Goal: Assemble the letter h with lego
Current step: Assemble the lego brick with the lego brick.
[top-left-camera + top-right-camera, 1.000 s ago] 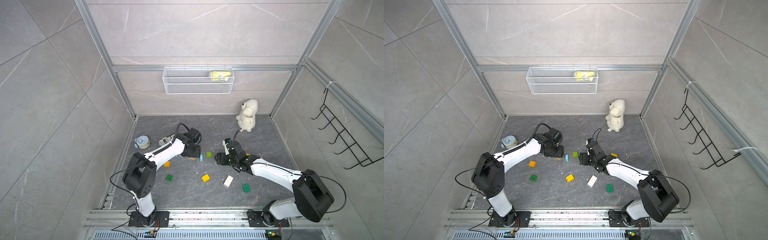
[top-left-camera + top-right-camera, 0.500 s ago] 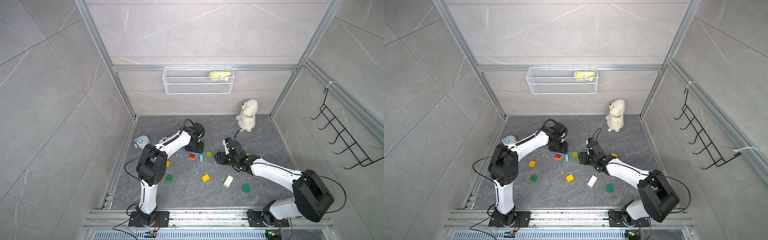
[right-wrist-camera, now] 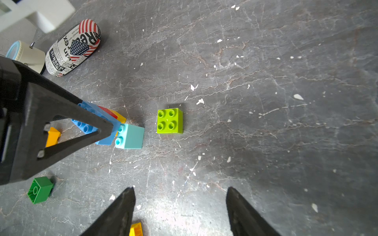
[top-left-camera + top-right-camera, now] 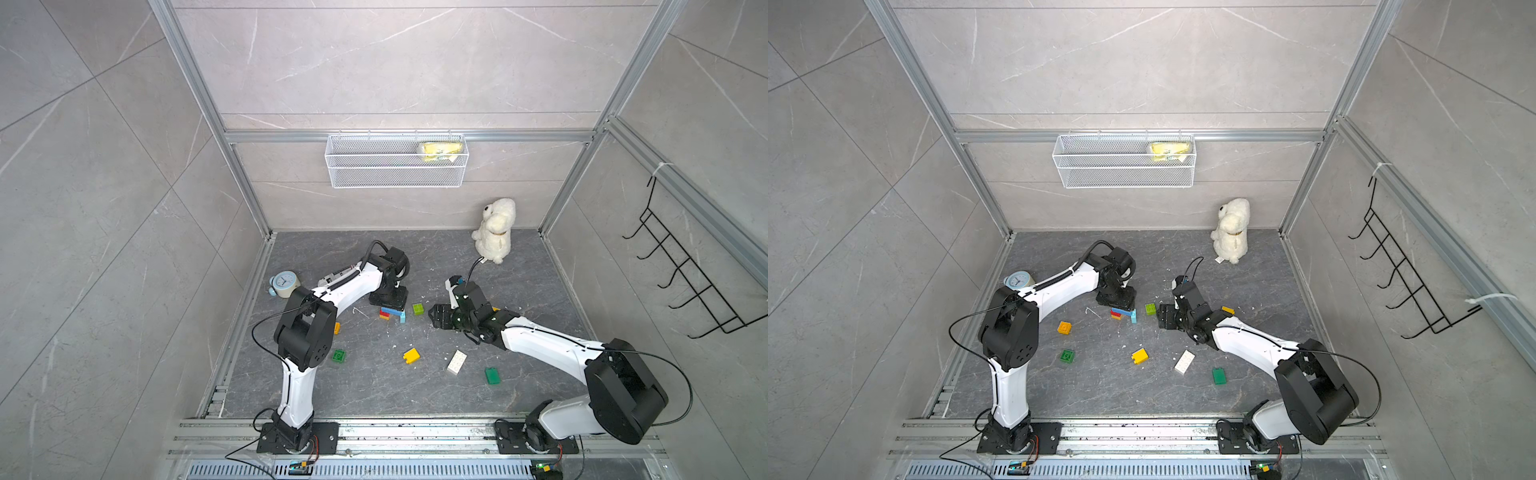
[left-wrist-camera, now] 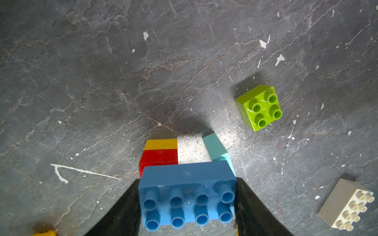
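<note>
1. In both top views the left gripper [image 4: 390, 300] reaches down onto the lego build [image 4: 392, 314], a small joined cluster near the middle of the dark, stone-patterned floor [image 4: 428, 257]. I judge that the letter is being put together on that spot. The right gripper [image 4: 437, 319] hovers low just beside the lime brick [image 4: 418, 308], probably its next pick. The orange brick [image 4: 1064, 327], green square brick [image 4: 339, 355], loose yellow brick [image 4: 411, 355], white brick [image 4: 456, 361] and flat green brick [image 4: 492, 375] lie scattered nearer the arm bases. A woolly plush toy [image 4: 494, 230] sits at the back wall.

2. In the left wrist view, two matte black fingers [image 5: 120, 210] are clamped on the short ends of the glossy blue oblong brick [image 5: 187, 196]. Its eight hollow studs face the camera. It spans a red brick [image 5: 159, 160] joined to a yellow-orange brick [image 5: 161, 144] on one side and a light blue brick [image 5: 216, 149] on the other. Bare floor shows between these two legs, so the blue brick is likely the crossbar.

3. In the right wrist view, this gripper's tapered fingers [image 3: 120, 210] stand spread with only floor between them. The lime brick sits ahead, square, with its four studs up. The light blue brick's studs point up too, so the build seems to be standing upright. A printed pouch [image 3: 72, 48] and an alarm clock [image 3: 24, 54] lie beyond.
</note>
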Controlling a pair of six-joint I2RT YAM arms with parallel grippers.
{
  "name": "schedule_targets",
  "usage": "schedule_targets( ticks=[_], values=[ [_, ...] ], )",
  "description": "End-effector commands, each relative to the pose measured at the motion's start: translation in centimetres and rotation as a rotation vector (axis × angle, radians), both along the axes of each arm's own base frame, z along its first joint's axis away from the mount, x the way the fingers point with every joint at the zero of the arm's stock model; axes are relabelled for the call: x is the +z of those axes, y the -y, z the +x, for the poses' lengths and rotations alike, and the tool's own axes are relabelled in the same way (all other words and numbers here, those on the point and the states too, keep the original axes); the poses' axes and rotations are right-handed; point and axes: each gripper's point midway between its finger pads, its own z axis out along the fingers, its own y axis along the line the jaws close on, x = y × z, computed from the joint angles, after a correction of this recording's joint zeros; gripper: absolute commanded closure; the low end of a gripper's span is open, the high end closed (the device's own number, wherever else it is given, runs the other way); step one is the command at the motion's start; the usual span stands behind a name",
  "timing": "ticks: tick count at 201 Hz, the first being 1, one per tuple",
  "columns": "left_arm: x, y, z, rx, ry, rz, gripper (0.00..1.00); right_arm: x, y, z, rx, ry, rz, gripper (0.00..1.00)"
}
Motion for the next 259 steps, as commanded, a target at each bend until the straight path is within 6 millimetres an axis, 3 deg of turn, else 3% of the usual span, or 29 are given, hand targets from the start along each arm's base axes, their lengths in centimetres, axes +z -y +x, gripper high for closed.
schedule_targets(
  ticks=[1,60,160,224,259],
  values=[
    [-0.6,-0.1,-1.1,-0.045,-0.041,-0.002,0.98,0.0,0.0,0.1,-0.007,-0.005,0.009,0.27],
    [-2.0,-0.9,-1.4,-0.072,-0.047,0.04,1.0,0.0,-0.1,0.1,-0.002,-0.007,0.011,0.27],
    [-0.6,-1.0,-2.0,-0.043,-0.021,-0.002,1.0,0.1,-0.2,0.1,0.0,-0.006,0.012,0.27],
    [-2.2,-1.9,-2.4,-0.032,-0.024,0.047,1.0,0.0,-0.1,0.0,0.003,-0.009,0.01,0.27],
    [-1.4,-2.0,-2.3,-0.025,0.027,0.022,1.0,0.1,-0.3,0.0,0.007,-0.01,0.015,0.27]
  ],
)
